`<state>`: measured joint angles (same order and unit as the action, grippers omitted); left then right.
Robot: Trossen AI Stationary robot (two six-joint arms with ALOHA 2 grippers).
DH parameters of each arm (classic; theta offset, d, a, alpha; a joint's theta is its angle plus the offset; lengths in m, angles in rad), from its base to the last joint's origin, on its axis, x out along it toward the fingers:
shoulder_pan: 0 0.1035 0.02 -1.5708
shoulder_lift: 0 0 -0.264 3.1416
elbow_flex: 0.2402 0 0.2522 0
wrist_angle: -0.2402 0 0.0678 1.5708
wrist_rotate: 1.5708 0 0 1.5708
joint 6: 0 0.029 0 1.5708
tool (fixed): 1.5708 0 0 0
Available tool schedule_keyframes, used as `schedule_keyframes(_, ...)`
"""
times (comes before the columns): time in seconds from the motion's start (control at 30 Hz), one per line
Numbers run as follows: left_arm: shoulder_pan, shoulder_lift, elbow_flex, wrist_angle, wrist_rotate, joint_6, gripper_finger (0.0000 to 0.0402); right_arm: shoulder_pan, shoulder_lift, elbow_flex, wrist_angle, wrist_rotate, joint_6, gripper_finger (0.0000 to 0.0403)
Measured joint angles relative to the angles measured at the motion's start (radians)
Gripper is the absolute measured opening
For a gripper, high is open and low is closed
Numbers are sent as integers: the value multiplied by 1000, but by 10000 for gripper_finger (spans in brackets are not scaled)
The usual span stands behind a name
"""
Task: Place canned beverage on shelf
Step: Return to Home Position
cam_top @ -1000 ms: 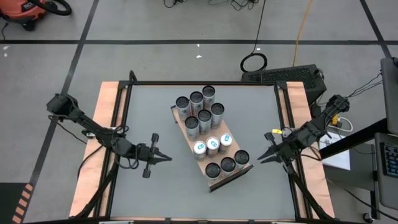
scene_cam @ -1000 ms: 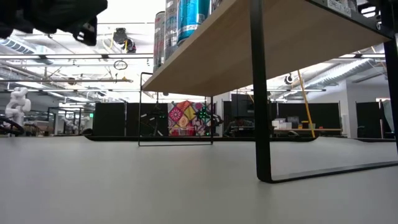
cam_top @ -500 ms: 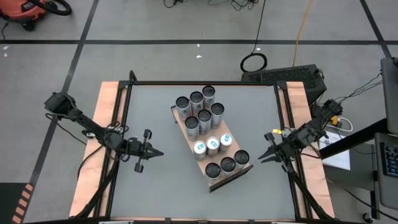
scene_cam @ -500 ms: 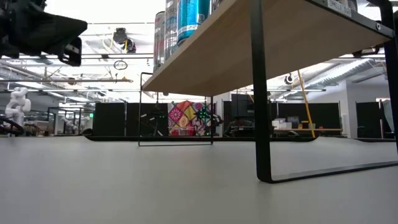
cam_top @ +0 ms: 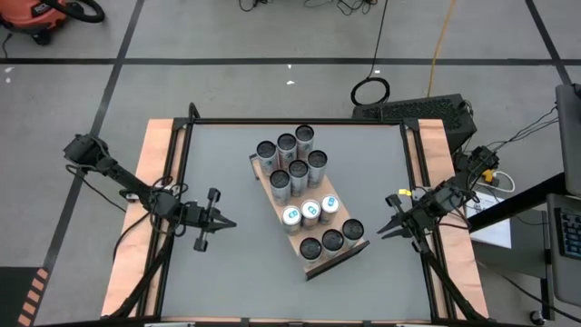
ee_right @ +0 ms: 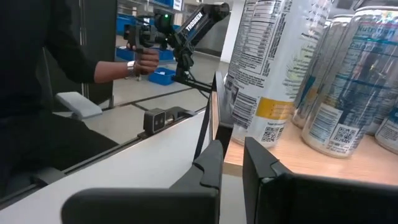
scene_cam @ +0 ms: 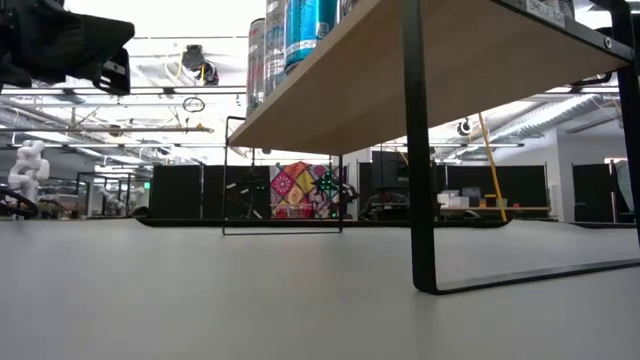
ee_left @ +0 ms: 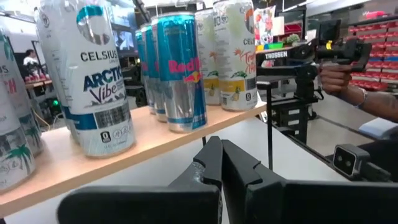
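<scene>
The shelf (cam_top: 318, 266), a light-brown wood-grain board on black legs (scene_cam: 420, 150), stands slantwise on the middle of the grey table. Several cans (cam_top: 300, 173) stand upright on it in rows. My left gripper (cam_top: 231, 222) is shut and empty, left of the shelf, pointing at it. Its wrist view (ee_left: 221, 152) shows a white Celsius can (ee_left: 93, 81) and a blue Red Bull can (ee_left: 180, 74) on the board. My right gripper (cam_top: 379, 234) is right of the shelf's near end, empty. Its fingers stand a narrow gap apart in its wrist view (ee_right: 232, 155).
The table has a black frame and wooden side strips (cam_top: 154, 182). The low view looks under the shelf board (scene_cam: 450, 70), with my left arm (scene_cam: 60, 45) at upper left. A person's hand holding a device shows beyond the table in the wrist views (ee_left: 336, 74) (ee_right: 146, 59).
My left gripper has drawn back from the shelf toward the table's left edge and a little toward the far edge, staying shut.
</scene>
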<state>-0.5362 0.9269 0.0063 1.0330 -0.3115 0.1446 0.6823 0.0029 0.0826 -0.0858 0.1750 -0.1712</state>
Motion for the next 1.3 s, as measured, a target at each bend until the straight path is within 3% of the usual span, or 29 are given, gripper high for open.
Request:
schedule_keyframes(0.33,0,-78,-1,-91,2,-7,1,-2,0,-64,118,-20,0,0)
schedule_keyframes(0.83,0,-123,-1,-106,7,-57,1,-24,0,-58,113,-24,7,0)
schedule_keyframes(1.3,0,-473,-2,-426,44,-96,1,-122,0,-45,70,-78,39,0)
